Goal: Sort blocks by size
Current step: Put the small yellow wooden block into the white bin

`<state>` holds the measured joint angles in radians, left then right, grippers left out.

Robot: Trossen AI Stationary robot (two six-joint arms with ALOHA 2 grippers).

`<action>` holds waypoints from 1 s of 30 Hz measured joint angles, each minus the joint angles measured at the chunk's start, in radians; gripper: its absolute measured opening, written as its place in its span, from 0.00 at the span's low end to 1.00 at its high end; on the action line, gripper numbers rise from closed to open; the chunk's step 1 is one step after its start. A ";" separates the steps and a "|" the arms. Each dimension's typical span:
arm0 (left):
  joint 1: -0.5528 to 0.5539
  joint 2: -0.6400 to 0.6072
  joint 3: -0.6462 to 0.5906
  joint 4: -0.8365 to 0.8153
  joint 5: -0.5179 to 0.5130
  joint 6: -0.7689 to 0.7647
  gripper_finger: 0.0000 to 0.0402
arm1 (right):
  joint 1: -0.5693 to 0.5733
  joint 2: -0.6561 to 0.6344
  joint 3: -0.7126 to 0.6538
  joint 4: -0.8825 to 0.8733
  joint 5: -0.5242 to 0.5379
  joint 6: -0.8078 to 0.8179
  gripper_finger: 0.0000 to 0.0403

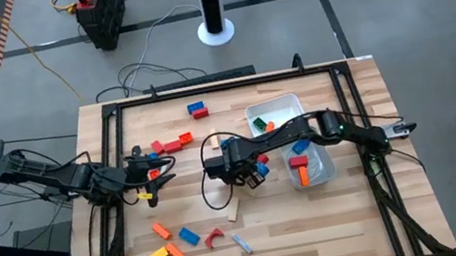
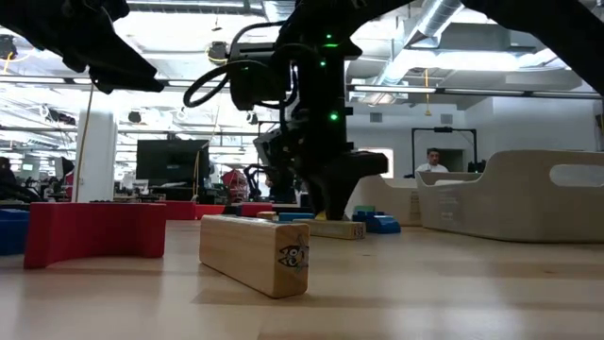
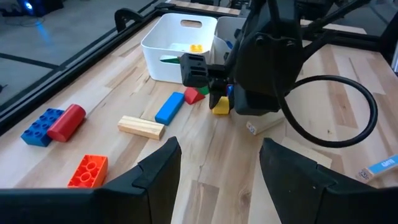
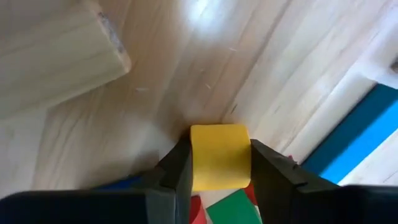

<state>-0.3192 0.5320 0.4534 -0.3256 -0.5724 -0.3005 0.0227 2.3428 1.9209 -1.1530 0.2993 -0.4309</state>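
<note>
Right gripper (image 4: 219, 163), at mid-table just left of the white tub (image 1: 299, 101), is closed on a yellow block (image 4: 219, 155) held low over the wood, beside a blue bar (image 3: 170, 107) and a tan block (image 3: 141, 127). Left gripper (image 3: 221, 163) hovers open near the left edge, facing mid-table. Other blocks lie scattered: a red-and-blue pair (image 1: 196, 109) near the far edge, an orange, yellow and blue cluster (image 1: 167, 252) near the front, and apparently several inside the tub.

Grey floor (image 1: 414, 10) (open-plan office behind)
</note>
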 joint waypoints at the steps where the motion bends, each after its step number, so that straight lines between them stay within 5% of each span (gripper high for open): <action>1: 0.000 0.000 0.000 0.000 0.000 0.000 0.52 | 0.004 0.001 0.015 -0.005 0.002 0.011 0.37; 16: 0.000 0.000 0.000 -0.034 0.003 -0.048 0.52 | 0.046 -0.168 0.123 -0.324 0.082 0.312 0.38; 24: 0.000 0.000 0.000 -0.044 0.037 -0.105 0.52 | 0.093 -0.332 -0.080 -0.354 0.047 0.488 0.39; 30: 0.000 0.000 0.000 -0.035 0.037 -0.129 0.52 | 0.066 -0.481 -0.287 -0.176 0.151 0.521 0.39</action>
<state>-0.3195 0.5323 0.4534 -0.3607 -0.5354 -0.4291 0.0883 1.8621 1.6338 -1.3292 0.4498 0.0899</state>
